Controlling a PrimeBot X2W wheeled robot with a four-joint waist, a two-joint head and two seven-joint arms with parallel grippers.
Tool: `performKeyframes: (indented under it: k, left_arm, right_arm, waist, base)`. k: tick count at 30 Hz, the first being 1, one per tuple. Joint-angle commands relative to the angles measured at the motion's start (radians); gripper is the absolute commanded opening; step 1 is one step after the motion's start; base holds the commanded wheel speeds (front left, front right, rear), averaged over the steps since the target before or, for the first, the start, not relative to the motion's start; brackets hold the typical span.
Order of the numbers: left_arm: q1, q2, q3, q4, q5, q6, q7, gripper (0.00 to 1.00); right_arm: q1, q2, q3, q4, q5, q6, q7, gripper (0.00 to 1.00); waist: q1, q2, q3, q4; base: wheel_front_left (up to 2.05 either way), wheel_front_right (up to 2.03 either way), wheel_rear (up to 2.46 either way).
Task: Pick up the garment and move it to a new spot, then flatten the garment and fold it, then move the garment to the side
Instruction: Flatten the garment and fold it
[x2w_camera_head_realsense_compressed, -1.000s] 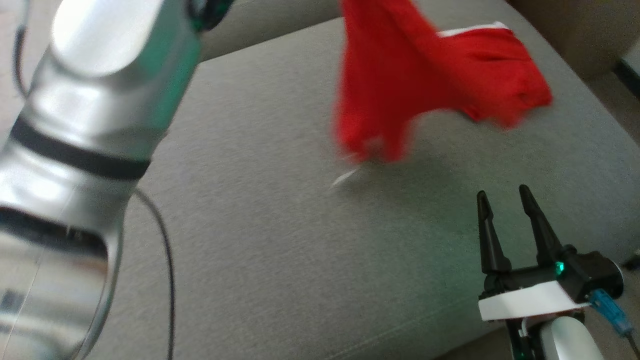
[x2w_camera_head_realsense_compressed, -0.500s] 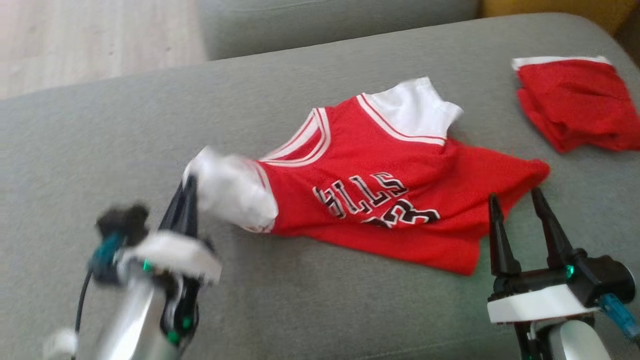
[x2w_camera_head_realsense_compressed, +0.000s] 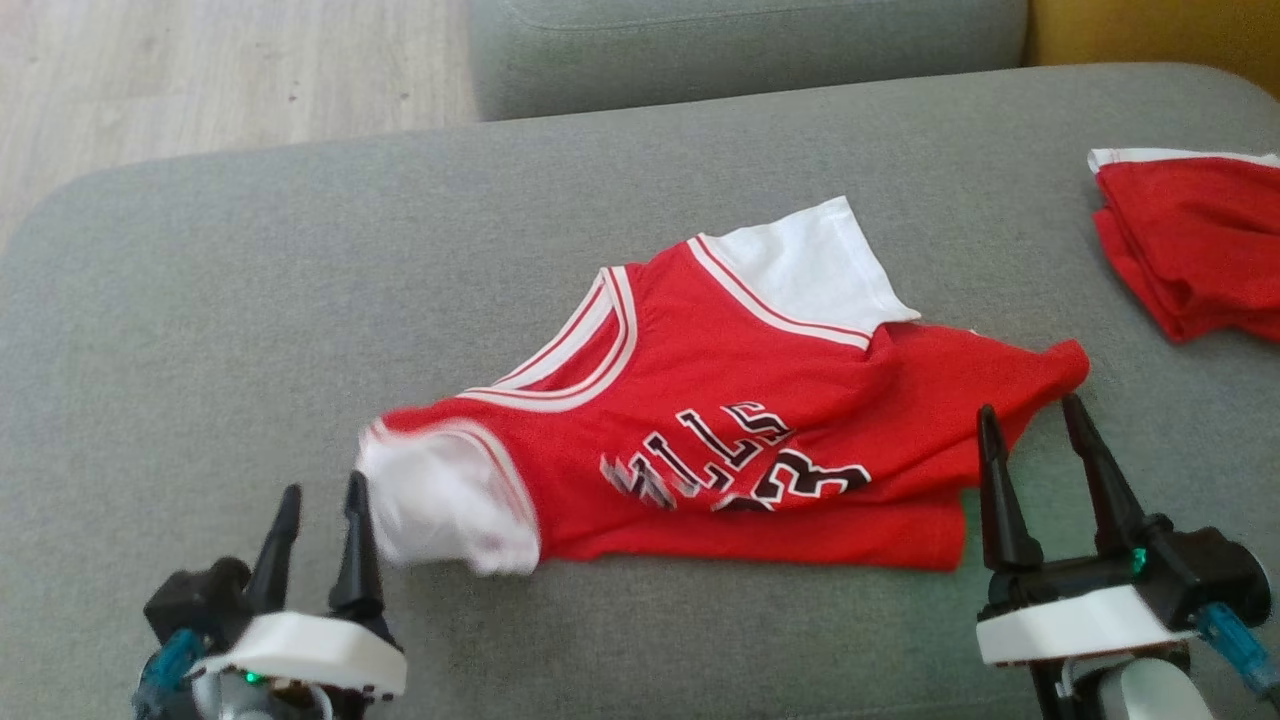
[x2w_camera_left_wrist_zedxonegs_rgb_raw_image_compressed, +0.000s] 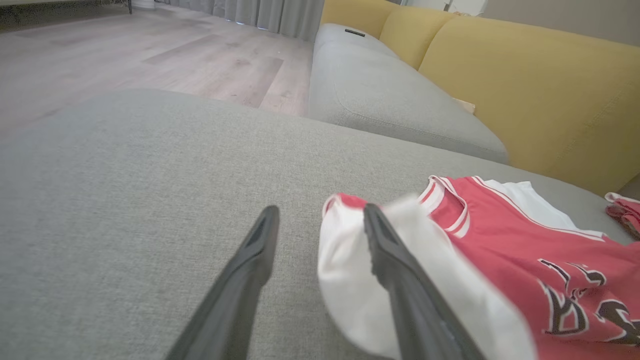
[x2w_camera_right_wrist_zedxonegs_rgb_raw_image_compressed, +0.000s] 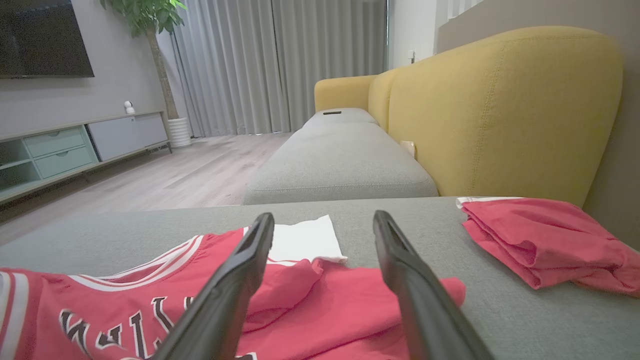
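Note:
The garment (x2w_camera_head_realsense_compressed: 740, 370) is a red jersey with white sleeves and black lettering, lying spread but rumpled on the grey sofa cushion (x2w_camera_head_realsense_compressed: 200, 330). My left gripper (x2w_camera_head_realsense_compressed: 322, 490) stands open at the lower left, just left of the blurred white sleeve (x2w_camera_head_realsense_compressed: 440, 510). In the left wrist view the left gripper (x2w_camera_left_wrist_zedxonegs_rgb_raw_image_compressed: 320, 210) has its jaws apart, and the sleeve (x2w_camera_left_wrist_zedxonegs_rgb_raw_image_compressed: 350, 295) lies loose against the right-hand finger. My right gripper (x2w_camera_head_realsense_compressed: 1030, 410) is open and holds nothing, with its tips at the jersey's right corner. The right wrist view shows the right gripper (x2w_camera_right_wrist_zedxonegs_rgb_raw_image_compressed: 324, 217) above the red cloth (x2w_camera_right_wrist_zedxonegs_rgb_raw_image_compressed: 325, 300).
A second, folded red cloth (x2w_camera_head_realsense_compressed: 1190, 250) lies at the cushion's far right (x2w_camera_right_wrist_zedxonegs_rgb_raw_image_compressed: 545, 240). Another grey seat cushion (x2w_camera_head_realsense_compressed: 740, 50) adjoins at the back. The yellow backrest (x2w_camera_right_wrist_zedxonegs_rgb_raw_image_compressed: 500, 110) rises on the right. Wooden floor (x2w_camera_head_realsense_compressed: 200, 70) lies beyond the cushion's left edge.
The head camera has tilted slightly up. The jersey, hanging in the air a second ago, now lies on the cushion. My left gripper, shut on the white sleeve, has opened and let it go.

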Motion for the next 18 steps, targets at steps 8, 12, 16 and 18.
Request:
performKeyframes:
  k: [8, 12, 16, 18]
  left_arm:
    - [0.062, 0.000, 0.068, -0.154, 0.143, 0.025, -0.006, 1.00]
    - [0.093, 0.023, 0.036, -0.128, 0.212, 0.006, -0.006, 1.00]
    - [0.123, 0.050, 0.045, -0.088, 0.261, 0.030, -0.006, 1.00]
    - [0.126, 0.055, 0.054, -0.057, 0.259, 0.030, -0.006, 1.00]
  right_arm:
    - [-0.017, -0.008, 0.029, -0.031, -0.001, 0.007, -0.006, 1.00]
    - [-0.021, -0.007, 0.033, -0.032, -0.001, 0.007, -0.006, 1.00]
    - [-0.030, -0.007, 0.032, -0.035, 0.001, 0.007, -0.006, 1.00]
    - [-0.031, -0.007, 0.027, -0.036, 0.000, 0.007, -0.006, 1.00]
  waist:
    - [0.0000, 0.0000, 0.014, 0.026]
    - [0.0000, 0.0000, 0.026, 0.026]
    - [0.0000, 0.0000, 0.045, 0.019]
    - [0.0000, 0.0000, 0.052, 0.019]
  base:
    - [0.00, 0.00, 0.00]
    - [0.00, 0.00, 0.00]
    - [0.00, 0.00, 0.00]
    - [0.00, 0.00, 0.00]
